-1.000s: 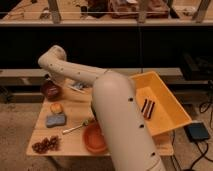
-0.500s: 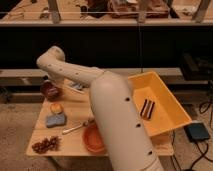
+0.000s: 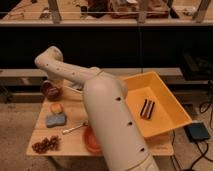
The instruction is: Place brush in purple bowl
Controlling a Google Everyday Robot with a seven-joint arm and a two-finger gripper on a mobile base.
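Observation:
The purple bowl (image 3: 50,90) is small, dark and round, and sits at the back left corner of the wooden table (image 3: 70,142). My arm reaches across from the lower right, bends at an elbow (image 3: 49,59) above the bowl and drops down. My gripper (image 3: 60,84) hangs just right of the bowl's rim, close above it. A thin pale streak (image 3: 72,90) runs right from the gripper; I cannot tell whether it is the brush. No other brush shows on the table.
On the table lie a small orange item (image 3: 57,106), a blue sponge (image 3: 56,120), a metal spoon (image 3: 75,128) and dark grapes (image 3: 45,145). The orange bowl (image 3: 89,141) is half hidden by my arm. A yellow bin (image 3: 165,120) holding a dark object (image 3: 146,108) stands on the right.
The elbow has shifted slightly left above the purple bowl and the gripper stays beside its rim. Nothing on the table has moved.

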